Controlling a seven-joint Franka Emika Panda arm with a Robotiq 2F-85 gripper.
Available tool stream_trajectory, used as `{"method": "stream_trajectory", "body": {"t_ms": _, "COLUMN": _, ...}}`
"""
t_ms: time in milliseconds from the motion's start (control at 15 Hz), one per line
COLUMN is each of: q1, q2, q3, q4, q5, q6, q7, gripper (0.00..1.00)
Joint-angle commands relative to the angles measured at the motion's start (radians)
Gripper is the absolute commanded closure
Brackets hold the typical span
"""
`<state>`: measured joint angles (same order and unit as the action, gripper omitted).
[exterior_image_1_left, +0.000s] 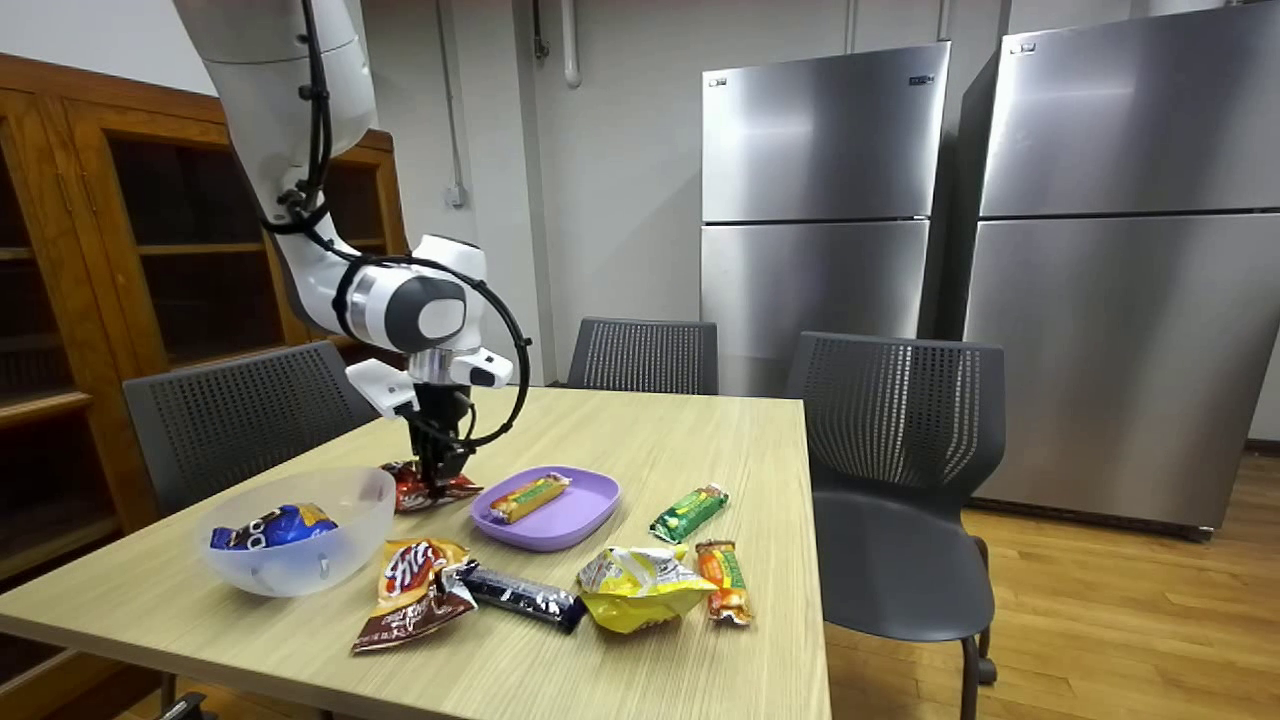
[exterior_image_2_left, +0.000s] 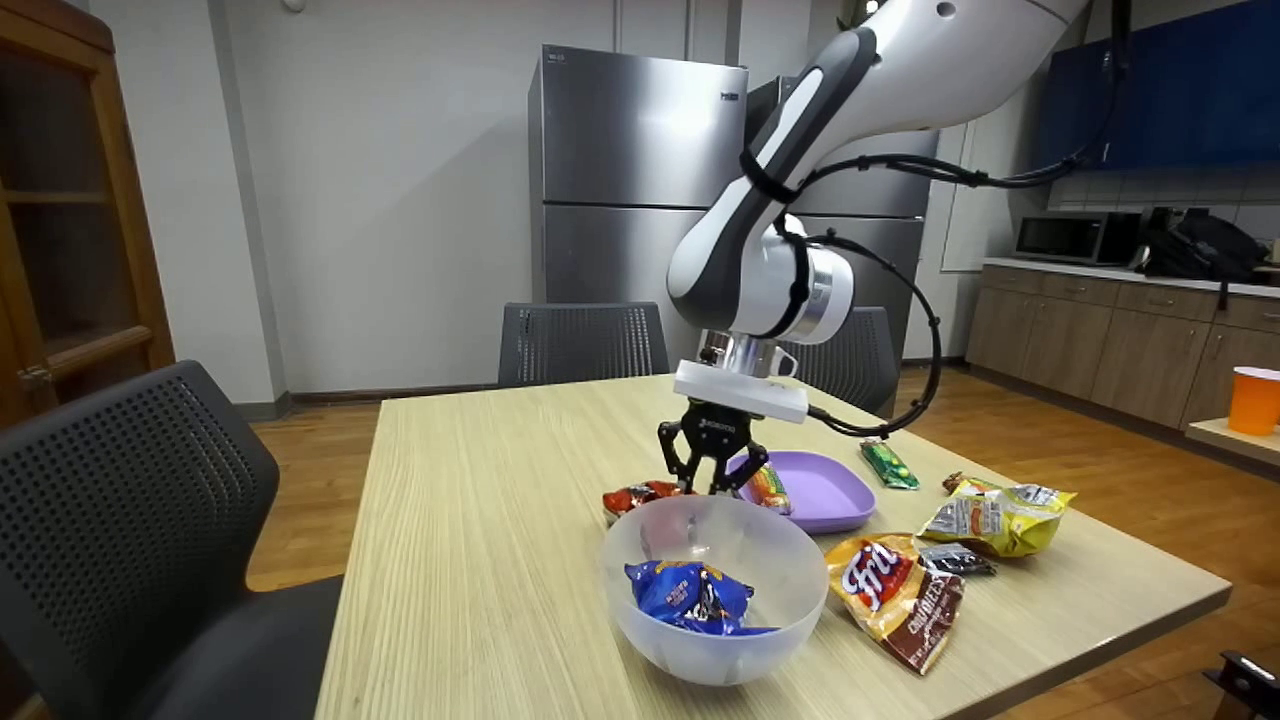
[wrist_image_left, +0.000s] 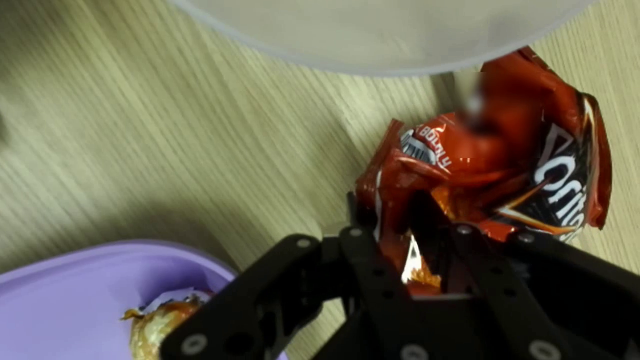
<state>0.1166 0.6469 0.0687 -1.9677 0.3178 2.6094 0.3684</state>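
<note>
Lengthwise, the red chip bag (wrist_image_left: 500, 170) runs from the pincer (wrist_image_left: 390, 207) away from the purple plate (wrist_image_left: 65, 300); narrowly parted jaws straddle the bag, grip unclear.

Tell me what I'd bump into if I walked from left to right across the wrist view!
Purple plate → the wrapped snack on it → red chip bag. The bowl and the gripper stretch across too much of the picture to get a clear turn.
</note>
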Motion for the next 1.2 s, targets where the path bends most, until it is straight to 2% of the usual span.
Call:
{"method": "stream_trajectory", "body": {"t_ms": 0, "q1": -0.012, "q2": -0.019, "q3": 0.022, "q4": -0.022, "q5": 0.025, "q6": 0.028, "q7": -0.018, "gripper": 1.00}}
{"method": "stream_trajectory", "body": {"t_ms": 667, "q1": -0.009, "q2": -0.089, "q3": 0.033, "q4": -0.037, "q5": 0.044, "q6": 0.038, "q7": 0.000, "gripper": 1.00}}
{"method": "stream_trajectory", "body": {"t_ms": 1133, "q1": -0.025, "q2": -0.232, "q3": 0.052, "q4": -0.108, "q5": 0.090, "q6": 0.045, "q7": -0.029, "gripper": 1.00}}
